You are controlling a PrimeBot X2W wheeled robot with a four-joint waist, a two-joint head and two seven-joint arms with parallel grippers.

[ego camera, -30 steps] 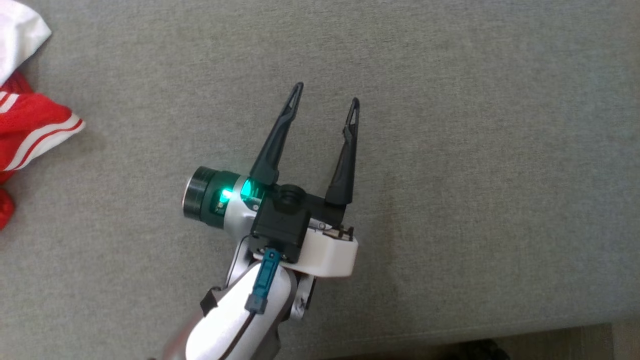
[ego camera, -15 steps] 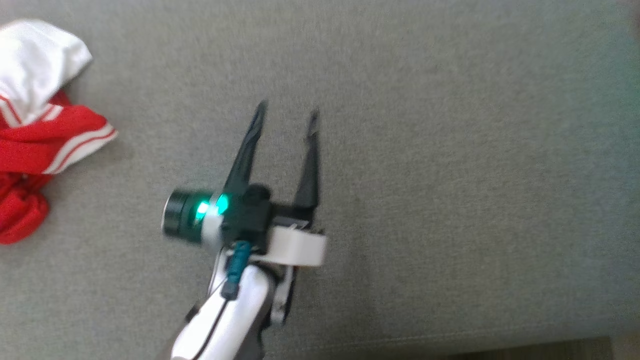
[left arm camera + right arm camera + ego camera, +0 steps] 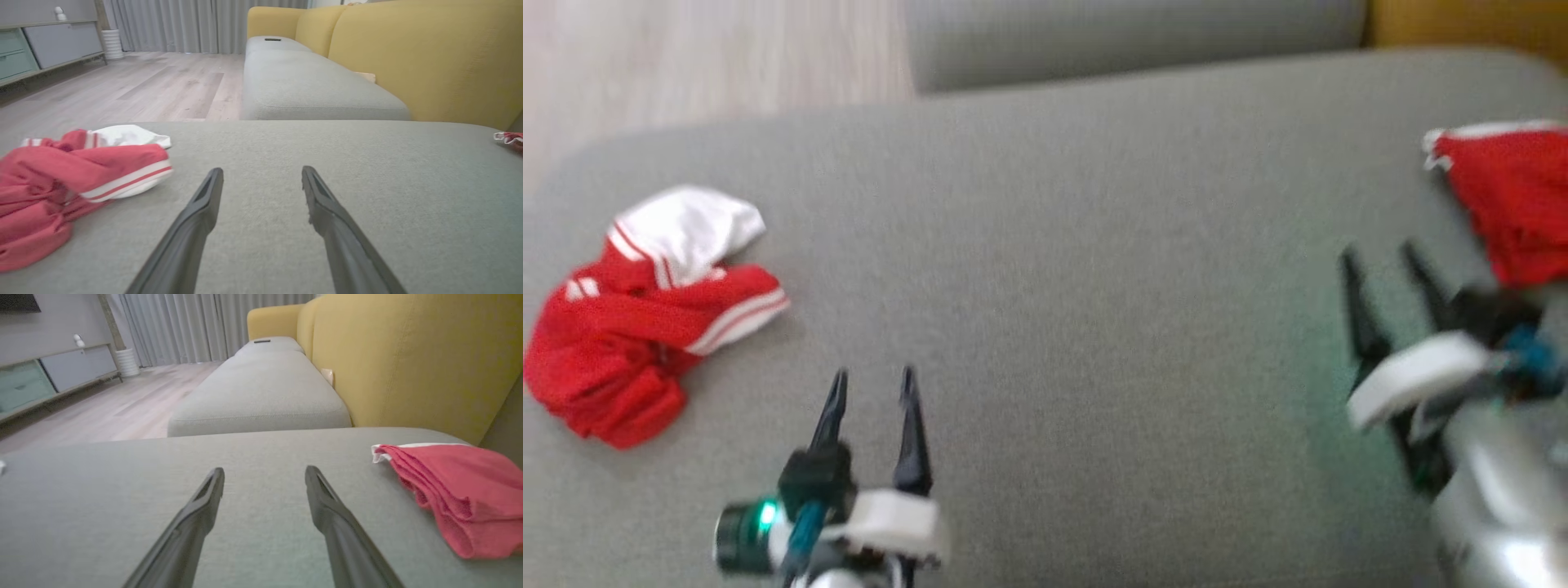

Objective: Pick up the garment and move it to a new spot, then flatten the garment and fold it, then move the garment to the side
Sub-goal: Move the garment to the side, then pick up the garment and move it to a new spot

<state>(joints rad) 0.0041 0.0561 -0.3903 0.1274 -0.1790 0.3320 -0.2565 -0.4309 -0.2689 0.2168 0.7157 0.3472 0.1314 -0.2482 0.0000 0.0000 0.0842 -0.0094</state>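
Observation:
A crumpled red garment with white stripes and a white part (image 3: 645, 327) lies at the left of the grey cushion (image 3: 1094, 286). It also shows in the left wrist view (image 3: 61, 179). My left gripper (image 3: 873, 377) stands open to its right, apart from it, with nothing between the fingers (image 3: 262, 171). A folded red garment with a white edge (image 3: 1511, 204) lies at the far right. My right gripper (image 3: 1380, 255) is open just left of it and holds nothing. In the right wrist view the gripper (image 3: 264, 471) points past the folded garment (image 3: 457, 486).
The yellow backrest (image 3: 408, 355) rises behind the cushion on the right. A second grey cushion (image 3: 318, 90) adjoins farther on. The wooden floor (image 3: 143, 85) and a low cabinet (image 3: 49, 49) lie beyond the cushion's far edge.
The head camera has swung, shifting the whole picture. The crumpled garment now shows whole, and the right gripper and the folded garment have come into the picture. The left gripper stays open.

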